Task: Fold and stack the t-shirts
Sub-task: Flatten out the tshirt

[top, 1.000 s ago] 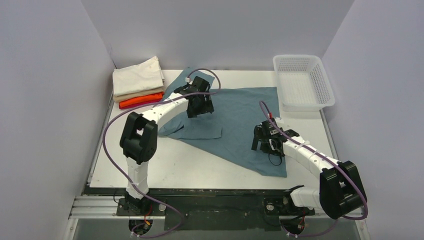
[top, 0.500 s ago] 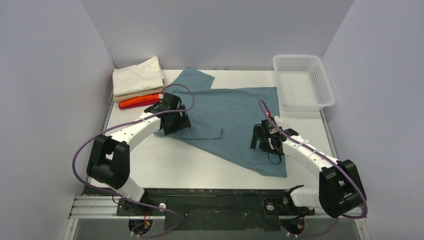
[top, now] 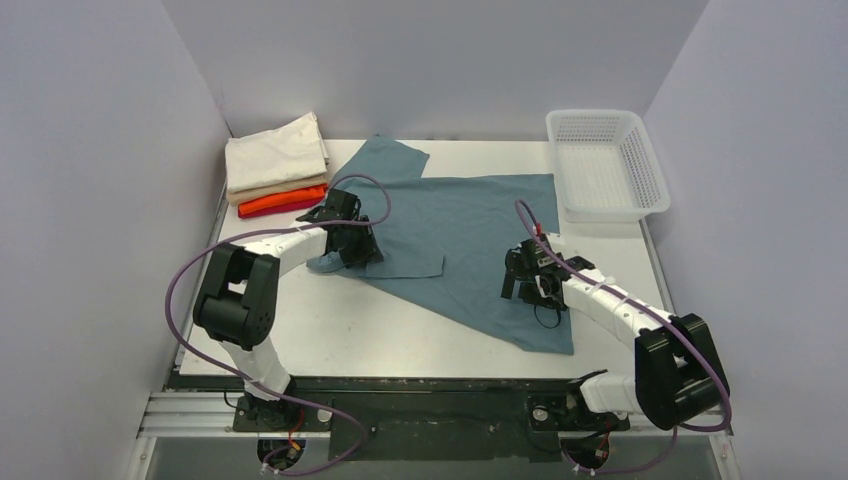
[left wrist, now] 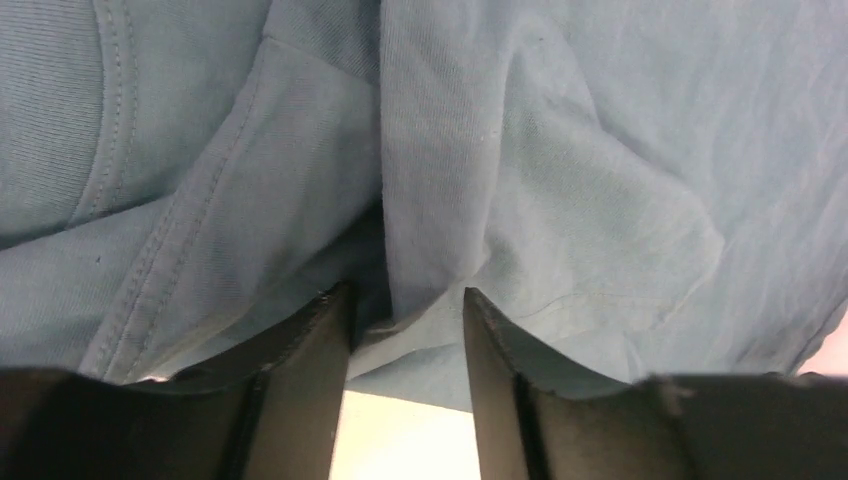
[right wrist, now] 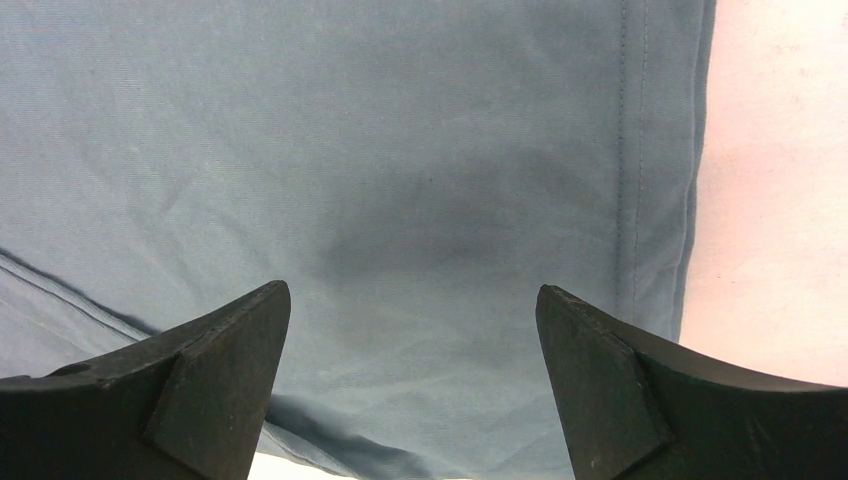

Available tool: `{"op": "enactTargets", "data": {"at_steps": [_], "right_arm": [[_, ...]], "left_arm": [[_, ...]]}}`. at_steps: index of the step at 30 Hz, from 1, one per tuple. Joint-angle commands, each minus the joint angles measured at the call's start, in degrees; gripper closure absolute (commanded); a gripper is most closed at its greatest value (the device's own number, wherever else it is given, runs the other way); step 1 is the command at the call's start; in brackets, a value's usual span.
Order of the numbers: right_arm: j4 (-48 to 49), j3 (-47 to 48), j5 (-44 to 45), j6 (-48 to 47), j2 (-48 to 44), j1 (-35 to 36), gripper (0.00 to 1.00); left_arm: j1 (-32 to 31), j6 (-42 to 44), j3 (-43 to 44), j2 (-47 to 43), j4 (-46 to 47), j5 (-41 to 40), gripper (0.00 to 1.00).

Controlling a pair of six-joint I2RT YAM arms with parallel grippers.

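Teal t-shirt [top: 470, 230] lies spread flat mid-worktop [top: 400, 335], its long axis running diagonally from far left to near right. Your left hand [top: 342, 258] pinches a fold at its left edge. Your right hand [top: 528, 288] is spread over its right part.

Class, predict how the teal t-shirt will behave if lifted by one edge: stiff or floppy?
Probably floppy: the teal t-shirt puckers into a ridge inside the left gripper. Likely light: it lies thin, flat and creased.
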Motion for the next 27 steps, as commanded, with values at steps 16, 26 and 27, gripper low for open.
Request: {"op": "enactTargets", "data": {"at_steps": [16,26,27], "right_arm": [[-1.7,0.0,2.4,0.8,0.8,-0.5,0.13],[-7.6,-2.6,-1.1,0.6,-3.9,-0.4,0.13],[-8.2,-2.7,-1.2,0.5,-4.2,-0.4,0.13]], "left_arm": [[-0.8,-4.2,-5.5,-13.1,-5.4,3.3,1.0],[-2.1,-19.2,-24.5,-40.9,-43.0,-2.5,1.0],[-2.2,-21.2,-25.2,-44.4,-46.6,-1.2,1.0]]}}
